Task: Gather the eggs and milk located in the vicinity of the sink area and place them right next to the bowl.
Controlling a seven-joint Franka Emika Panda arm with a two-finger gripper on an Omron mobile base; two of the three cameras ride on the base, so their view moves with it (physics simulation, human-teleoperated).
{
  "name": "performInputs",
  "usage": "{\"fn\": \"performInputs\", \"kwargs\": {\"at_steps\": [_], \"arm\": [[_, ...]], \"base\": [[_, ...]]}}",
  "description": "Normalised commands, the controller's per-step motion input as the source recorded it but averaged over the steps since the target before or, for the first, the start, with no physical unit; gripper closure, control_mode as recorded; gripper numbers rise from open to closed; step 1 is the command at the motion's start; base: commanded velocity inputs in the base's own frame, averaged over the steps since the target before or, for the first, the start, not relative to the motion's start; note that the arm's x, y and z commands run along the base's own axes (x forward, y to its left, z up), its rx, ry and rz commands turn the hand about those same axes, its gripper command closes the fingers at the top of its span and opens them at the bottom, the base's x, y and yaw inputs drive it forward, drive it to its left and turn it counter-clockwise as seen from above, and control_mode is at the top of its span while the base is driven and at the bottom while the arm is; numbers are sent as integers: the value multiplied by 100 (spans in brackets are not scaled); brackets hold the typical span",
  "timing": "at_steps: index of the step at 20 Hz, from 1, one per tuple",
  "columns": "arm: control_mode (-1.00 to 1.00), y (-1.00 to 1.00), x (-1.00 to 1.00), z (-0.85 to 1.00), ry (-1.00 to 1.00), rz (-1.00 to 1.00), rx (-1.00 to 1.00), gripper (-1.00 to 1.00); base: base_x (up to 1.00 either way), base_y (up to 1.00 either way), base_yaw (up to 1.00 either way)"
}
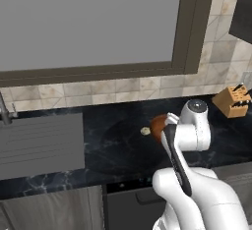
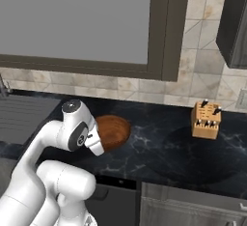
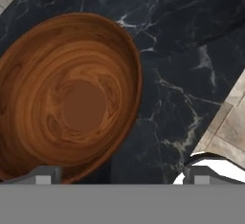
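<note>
The round reddish-brown wooden bowl (image 3: 72, 98) sits on the black marble counter, and nothing lies in it. My gripper (image 3: 119, 177) hovers above the bowl's near rim, open, with nothing between its fingertips (image 3: 43, 175). From the base the bowl (image 2: 115, 129) shows partly behind my arm, and in the left base view the bowl (image 1: 157, 125) peeks out left of the wrist. A small pale roundish thing (image 1: 145, 131) lies just left of the bowl; I cannot tell whether it is an egg. The sink (image 1: 39, 143) lies at the counter's far left. The milk is out of view.
A wooden knife block (image 2: 206, 120) stands at the back right of the counter, also as the knife block (image 1: 234, 100). A thin faucet (image 1: 5, 108) rises behind the sink. A tiled wall and a large window run along the back.
</note>
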Motion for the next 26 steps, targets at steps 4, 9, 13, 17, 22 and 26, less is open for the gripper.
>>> {"fn": "performInputs", "kwargs": {"at_steps": [4, 9, 13, 17, 22, 26], "arm": [[100, 0, 0, 0, 0, 0, 0, -100], [100, 0, 0, 0, 0, 0, 0, -100], [100, 0, 0, 0, 0, 0, 0, -100], [100, 0, 0, 0, 0, 0, 0, -100], [100, 0, 0, 0, 0, 0, 0, -100], [100, 0, 0, 0, 0, 0, 0, -100]], "base": [[-49, 12, 11], [-23, 22, 7], [0, 83, 0], [0, 100, -3], [0, 97, -1], [0, 90, 0]]}}
